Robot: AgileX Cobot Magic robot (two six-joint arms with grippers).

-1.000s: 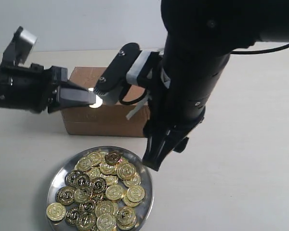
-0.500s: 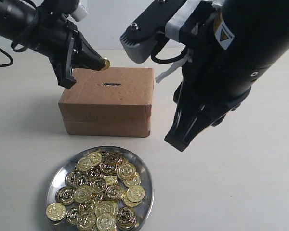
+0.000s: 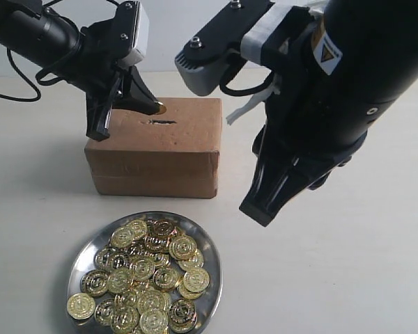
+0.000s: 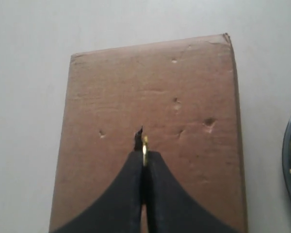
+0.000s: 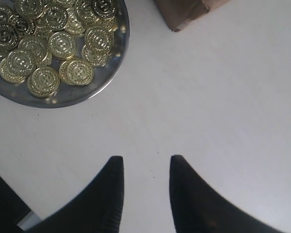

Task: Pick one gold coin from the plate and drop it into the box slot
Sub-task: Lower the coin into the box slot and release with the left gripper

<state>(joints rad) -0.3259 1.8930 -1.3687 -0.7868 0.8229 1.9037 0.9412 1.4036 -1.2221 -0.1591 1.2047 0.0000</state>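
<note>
My left gripper [image 3: 153, 108] [image 4: 145, 153] is shut on a gold coin [image 4: 145, 146] [image 3: 159, 108], held on edge just above the top of the brown cardboard box [image 3: 153, 149] [image 4: 150, 126]. The coin's edge sits at one end of the dark slot [image 3: 162, 122] [image 4: 137, 139]. The silver plate [image 3: 212, 263] [image 5: 104, 82] in front of the box holds several gold coins [image 3: 148, 275] [image 5: 53, 43]. My right gripper [image 3: 258, 209] [image 5: 144, 165] hangs open over bare table to the right of the plate, with nothing between its fingers.
A corner of the box [image 5: 186, 12] shows in the right wrist view. The big dark right arm [image 3: 334, 90] looms over the box's right side. White table [image 3: 334, 278] spreads around the box and plate.
The left gripper, with the coin, has turned and moved across above the box, then come down to the slot. The right arm has lifted and shifted right.
</note>
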